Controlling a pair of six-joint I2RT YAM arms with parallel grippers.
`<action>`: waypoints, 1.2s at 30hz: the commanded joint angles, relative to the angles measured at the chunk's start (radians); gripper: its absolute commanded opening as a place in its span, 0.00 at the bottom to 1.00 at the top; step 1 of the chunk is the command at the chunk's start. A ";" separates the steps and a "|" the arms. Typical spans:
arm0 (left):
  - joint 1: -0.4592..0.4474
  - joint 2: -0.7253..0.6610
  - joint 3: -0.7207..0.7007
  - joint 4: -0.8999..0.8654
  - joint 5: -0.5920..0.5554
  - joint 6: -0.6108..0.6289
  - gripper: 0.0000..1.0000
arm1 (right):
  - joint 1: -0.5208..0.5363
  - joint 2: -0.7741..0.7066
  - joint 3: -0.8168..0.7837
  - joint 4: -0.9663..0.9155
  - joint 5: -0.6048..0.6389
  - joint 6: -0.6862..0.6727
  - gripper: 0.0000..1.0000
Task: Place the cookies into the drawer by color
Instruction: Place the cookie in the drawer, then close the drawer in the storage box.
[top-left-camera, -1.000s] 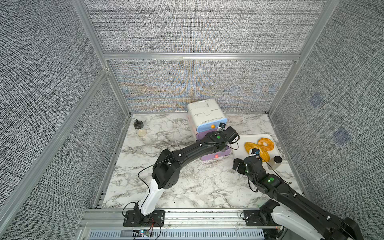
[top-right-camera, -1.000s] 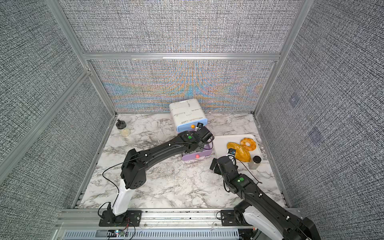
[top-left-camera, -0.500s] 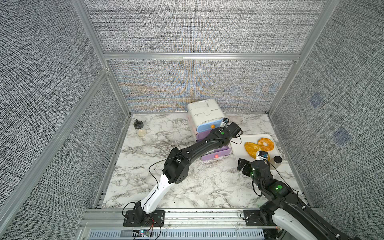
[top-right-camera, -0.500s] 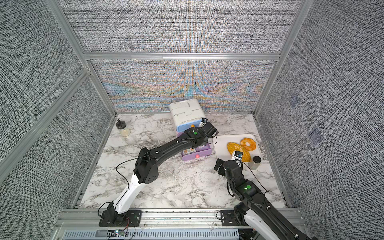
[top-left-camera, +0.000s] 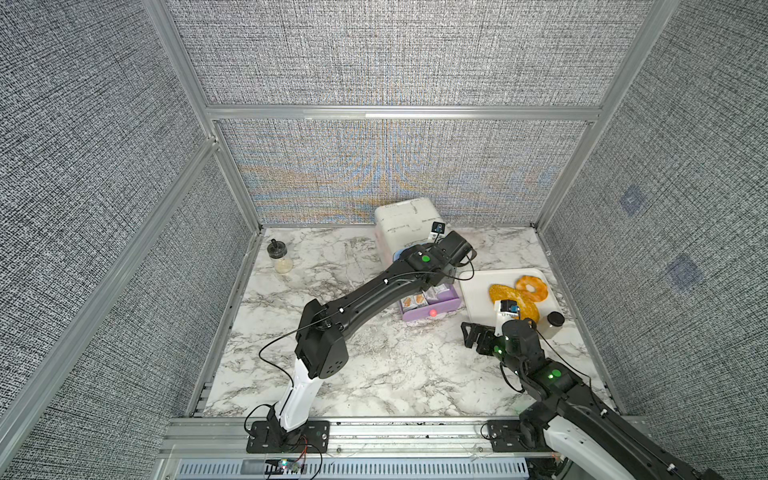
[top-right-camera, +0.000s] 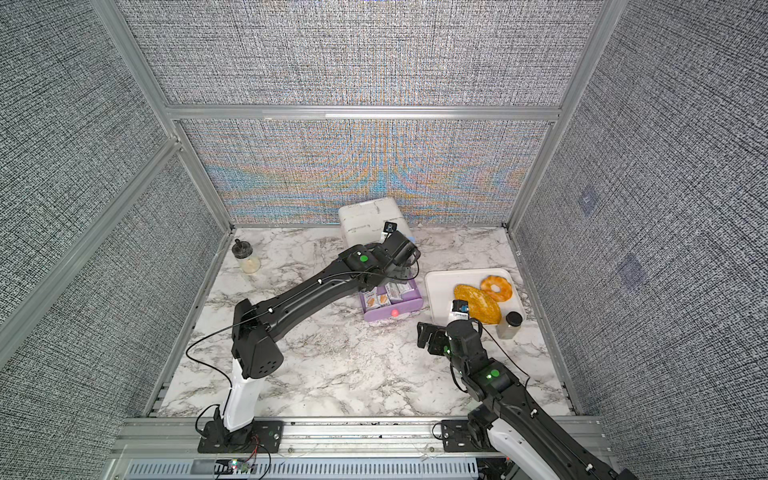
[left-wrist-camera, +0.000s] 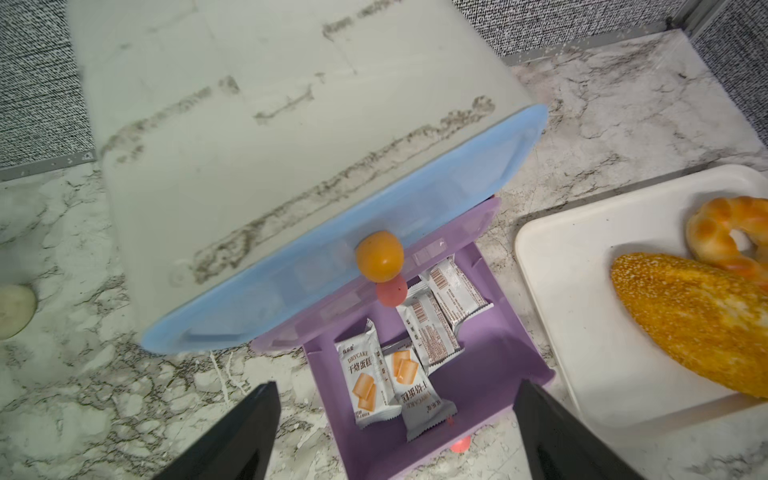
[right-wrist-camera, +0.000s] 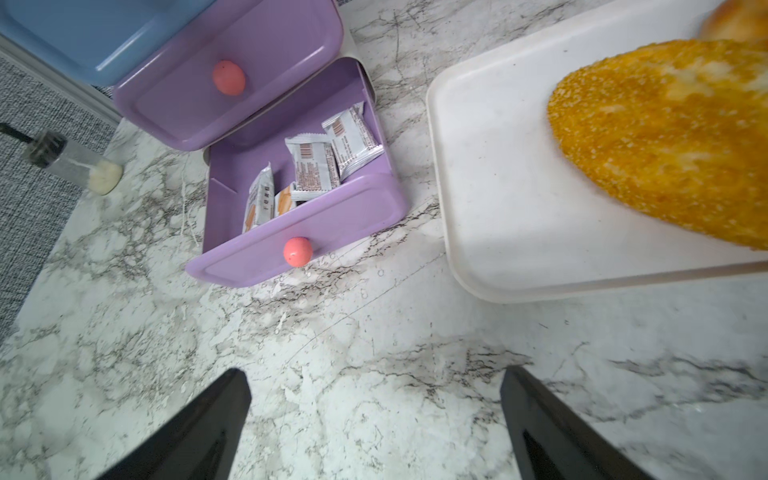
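The drawer (top-left-camera: 405, 220) is a small white cabinet at the back of the table. Its light blue drawer (left-wrist-camera: 332, 257) with the orange knob is shut. The bottom purple drawer (left-wrist-camera: 478, 374) (right-wrist-camera: 299, 232) is pulled out. Several white cookies (left-wrist-camera: 365, 380) (right-wrist-camera: 316, 166) (top-left-camera: 419, 298) lie inside it. My left gripper (left-wrist-camera: 397, 384) hangs open above that drawer, holding nothing. My right gripper (right-wrist-camera: 374, 371) (top-left-camera: 473, 334) is open and empty over bare marble, in front of the drawer and beside the tray.
A white tray (top-left-camera: 478, 291) at the right holds an orange bread loaf (top-left-camera: 515, 303) and a ring pastry (top-left-camera: 532, 287). A black-capped jar (top-left-camera: 550, 324) stands at the tray's front corner. A small bottle (top-left-camera: 280, 259) stands at the back left. Walls enclose three sides.
My left gripper has risen back toward the cabinet and its jaws have opened wide. The right arm has shifted only slightly.
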 joint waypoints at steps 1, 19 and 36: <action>0.021 -0.050 -0.019 0.004 0.037 0.002 0.99 | 0.001 0.001 -0.016 0.077 -0.101 -0.044 0.99; 0.365 -0.100 -0.060 0.115 0.600 -0.093 0.99 | 0.001 0.282 -0.065 0.343 -0.238 -0.015 0.84; 0.503 -0.036 -0.184 0.304 0.915 -0.241 0.77 | -0.001 0.569 0.021 0.525 -0.229 -0.014 0.63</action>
